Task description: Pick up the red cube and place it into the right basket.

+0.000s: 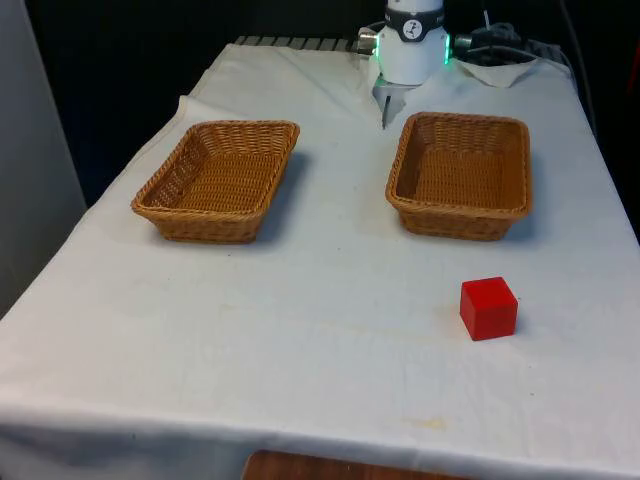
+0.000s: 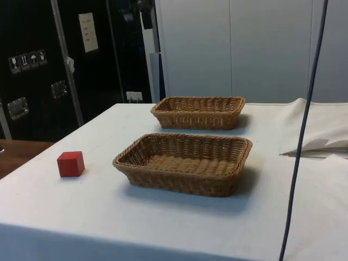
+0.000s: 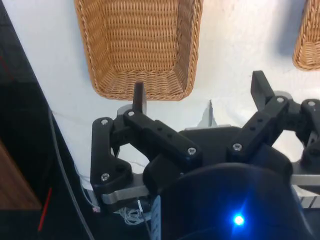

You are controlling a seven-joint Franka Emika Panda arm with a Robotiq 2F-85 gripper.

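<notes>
Nothing was done yet: the red cube [image 1: 489,308] sat near the front edge of the tabletop [image 1: 300,300], a flat face turned towards the front camera, with no long axis. Beyond it stood the right basket [image 1: 460,174], empty. Farthest off, the gripper [image 3: 197,100] hung with fingers [image 3: 139,97] spread wide, holding nothing.

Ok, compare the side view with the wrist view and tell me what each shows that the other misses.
Side view alone: the red cube on the white cloth, near the table's end, apart from both baskets. Wrist view alone: the tool, its fingers spread wide with nothing between them. Both: the two wicker baskets, the nearer basket and the farther basket, both without contents.
</notes>
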